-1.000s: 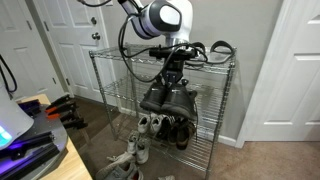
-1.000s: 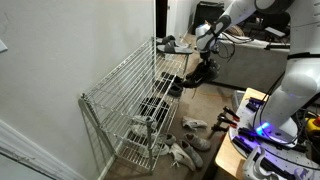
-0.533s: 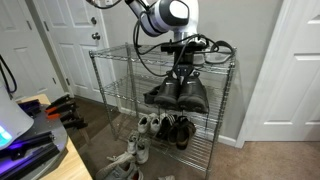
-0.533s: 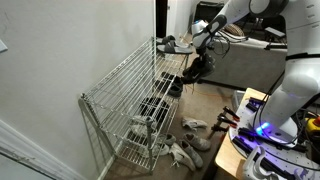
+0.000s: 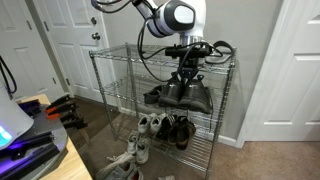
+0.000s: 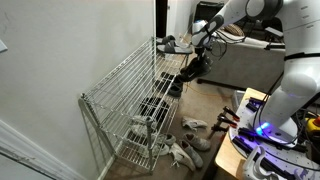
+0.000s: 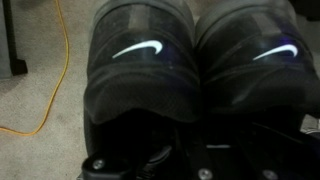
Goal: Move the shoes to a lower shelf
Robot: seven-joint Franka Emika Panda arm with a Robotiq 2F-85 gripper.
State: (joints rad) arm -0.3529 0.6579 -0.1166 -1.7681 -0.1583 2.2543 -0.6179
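Moved: shoes [image 5: 185, 97] have shifted across toward the rack [image 5: 105, 70] vs a sec ago & hang flatter now; earlier they were tilted & further out.
End effector: mine [image 5: 186, 72], 1 only, jaws closed tight on the shoes, pinching the pair together at the ankle openings. Nothing else touched.
Shoes, count: 2, black, 1 pair, side by side & touching each other. Wrist view [image 7: 150, 70] shows both heels w/ a white swoosh each, toes pointing away from me.
Shoes, where: at the rack's open front, level w/ the middle shelf; in an exterior view [image 6: 190, 68] they hang just at the rack's edge. Can't tell if soles touch the wire.
Rack tiers: 3, chrome wire.
Bottom tier: 1 pale pair [image 5: 143, 123] & 1 dark pair [image 5: 179, 130], next to each other.
Floor: pale footwear [image 5: 125, 162] by the rack's foot, count unclear.
Yellow cable: 1 [image 7: 63, 50], lying on carpet, seen in wrist view beside the shoes.
Top tier: some dark footwear.
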